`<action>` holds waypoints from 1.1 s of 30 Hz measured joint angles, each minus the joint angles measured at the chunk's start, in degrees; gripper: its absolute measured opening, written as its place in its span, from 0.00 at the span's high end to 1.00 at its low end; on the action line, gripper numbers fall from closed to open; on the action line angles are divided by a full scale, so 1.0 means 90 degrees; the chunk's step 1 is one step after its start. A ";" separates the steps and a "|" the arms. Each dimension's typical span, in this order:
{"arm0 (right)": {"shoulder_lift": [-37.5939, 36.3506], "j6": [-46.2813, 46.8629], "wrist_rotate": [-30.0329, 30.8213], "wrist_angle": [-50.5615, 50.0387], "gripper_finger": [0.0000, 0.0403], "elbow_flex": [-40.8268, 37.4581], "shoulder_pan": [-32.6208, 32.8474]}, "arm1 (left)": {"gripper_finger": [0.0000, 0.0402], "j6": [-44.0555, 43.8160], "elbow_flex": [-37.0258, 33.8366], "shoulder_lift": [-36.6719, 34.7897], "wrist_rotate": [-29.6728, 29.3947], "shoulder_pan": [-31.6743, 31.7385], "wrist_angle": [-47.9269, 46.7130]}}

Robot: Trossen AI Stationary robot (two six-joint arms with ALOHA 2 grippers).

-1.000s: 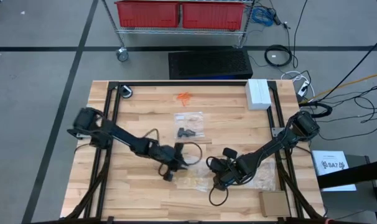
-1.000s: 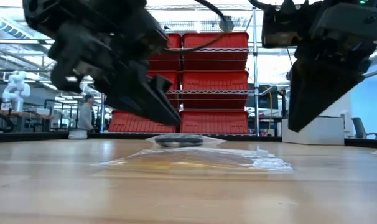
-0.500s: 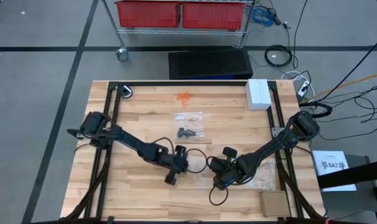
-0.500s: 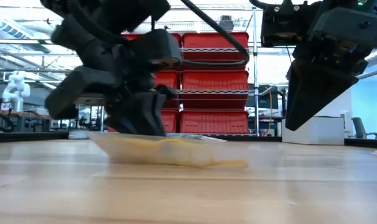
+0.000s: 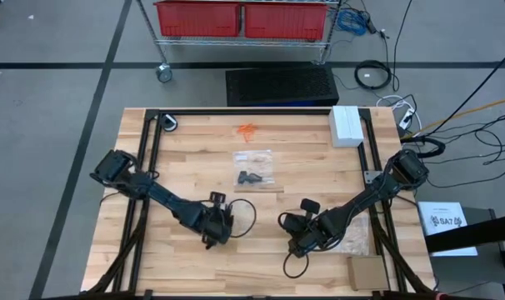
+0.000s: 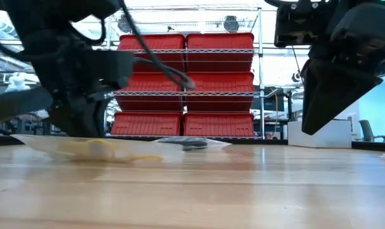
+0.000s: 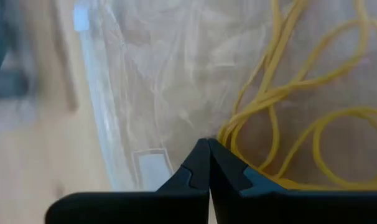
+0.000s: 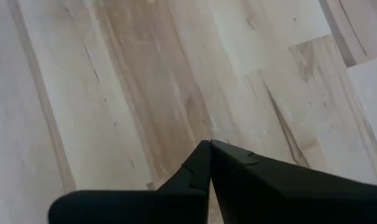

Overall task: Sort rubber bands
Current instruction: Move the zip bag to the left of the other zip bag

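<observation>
My left gripper (image 5: 212,236) is shut on a clear plastic bag (image 6: 84,148) of pale yellow rubber bands (image 7: 313,124), left of the table's middle and toward the near edge. My right gripper (image 5: 300,245) is shut on nothing; it hangs over bare wood (image 8: 145,93) right of the middle. A second clear bag (image 5: 253,167), holding black rubber bands (image 5: 250,177), lies flat at the table's middle. Loose orange rubber bands (image 5: 247,130) lie near the far edge. My left gripper pinches the clear film of the bag (image 7: 195,124) between its two shut fingertips, right beside the yellow bands; whether a band is caught too, I cannot tell. The fingers come from above, slanting steeply down. The bag lies low on the table under them (image 6: 116,154).
A white box (image 5: 346,126) stands at the far right and a cardboard box (image 5: 365,272) at the near right corner. Black frame rails (image 5: 149,167) run along both sides. Cable loops (image 5: 244,210) hang by each wrist. Red bins (image 6: 186,83) stand beyond the far edge.
My left gripper has tipped steeply downward, shut on the bag of yellow bands, and gone toward the table's left edge. The bag has slid along the table with it, from the middle to the left. The bag of black bands now shows uncovered behind.
</observation>
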 joint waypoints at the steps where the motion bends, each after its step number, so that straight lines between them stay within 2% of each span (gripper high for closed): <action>1: 0.0000 0.0028 -0.0002 -0.0039 1.00 0.0000 0.0000 | 0.99 -0.0079 -0.0039 0.0000 -0.0079 -0.0008 -0.0130; 7: 0.0000 0.0186 -0.0011 -0.0213 1.00 0.0000 0.0015 | 0.99 -0.0451 -0.0408 -0.0009 -0.0589 -0.0043 -0.0845; 11: 0.0000 0.0189 -0.0016 -0.0221 1.00 0.0000 0.0017 | 1.00 -0.0776 -0.0854 -0.0309 -0.0833 -0.0040 -0.1104; 17: 0.0000 0.0171 0.0078 -0.0137 1.00 0.0000 0.0030 | 1.00 -0.1613 -0.1472 -0.1466 -0.0674 -0.0038 -0.1539; 21: 0.0000 0.0057 0.0210 0.0088 1.00 0.0000 0.0036 | 1.00 -0.2096 -0.1570 -0.2308 -0.0708 -0.0078 -0.1337; 24: -0.0008 0.0152 0.0204 0.0046 1.00 0.0000 0.0036 | 1.00 -0.2146 -0.1567 -0.2745 -0.0636 -0.0130 -0.0712; 28: -0.0136 0.1167 0.0166 -0.0718 1.00 0.0000 0.0036 | 1.00 -0.2161 -0.1564 -0.2866 -0.0122 -0.0123 0.0321; 33: -0.0272 0.3563 -0.0270 -0.2646 1.00 0.0000 0.0112 | 1.00 -0.2420 -0.1689 -0.2478 0.0200 -0.0124 0.1323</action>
